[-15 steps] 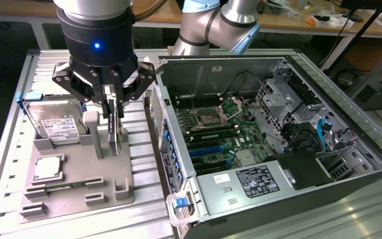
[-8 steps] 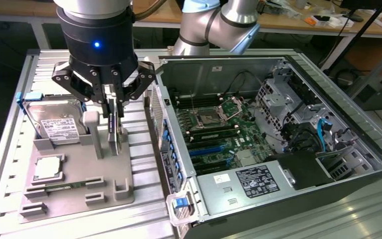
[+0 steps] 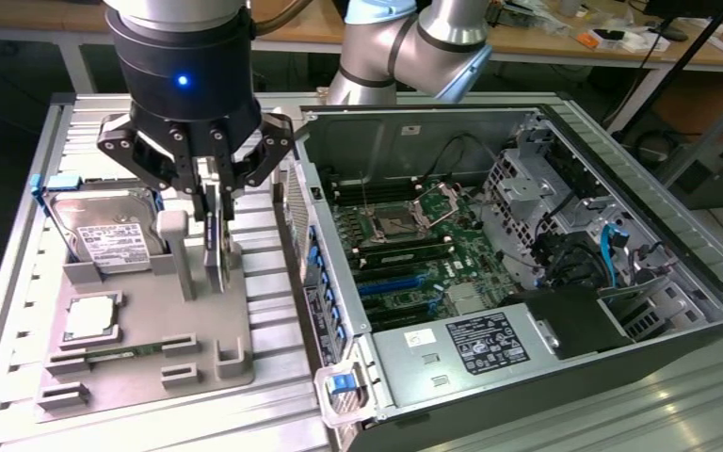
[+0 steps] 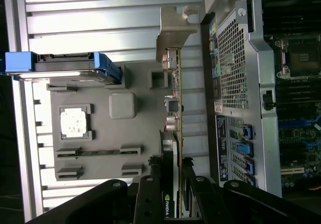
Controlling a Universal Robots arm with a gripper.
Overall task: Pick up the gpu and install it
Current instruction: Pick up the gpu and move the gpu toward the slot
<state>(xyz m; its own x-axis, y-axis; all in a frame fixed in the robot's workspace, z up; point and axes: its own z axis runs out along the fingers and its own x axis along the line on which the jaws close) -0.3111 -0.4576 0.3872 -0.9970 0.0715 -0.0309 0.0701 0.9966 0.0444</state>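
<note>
The gpu [image 3: 219,252] stands on edge over the grey parts tray [image 3: 148,377], to the exterior view's left of the open computer case [image 3: 525,122]. My gripper [image 3: 211,209] comes down on it from above and is shut on its upper edge. In the wrist view the gpu [image 4: 175,108] shows edge-on as a thin green board, with its silver bracket [image 4: 173,30] at the far end and its black cooler between my gripper's [image 4: 173,181] fingers. Whether its lower edge still rests in the tray I cannot tell.
A hard drive [image 3: 117,240] with blue rails and a square CPU [image 3: 91,318] sit in the tray beside the gpu. The case's perforated wall [image 3: 324,282] rises right next to the tray. Inside lie the motherboard [image 3: 399,254], blue slots [image 3: 393,282] and cables.
</note>
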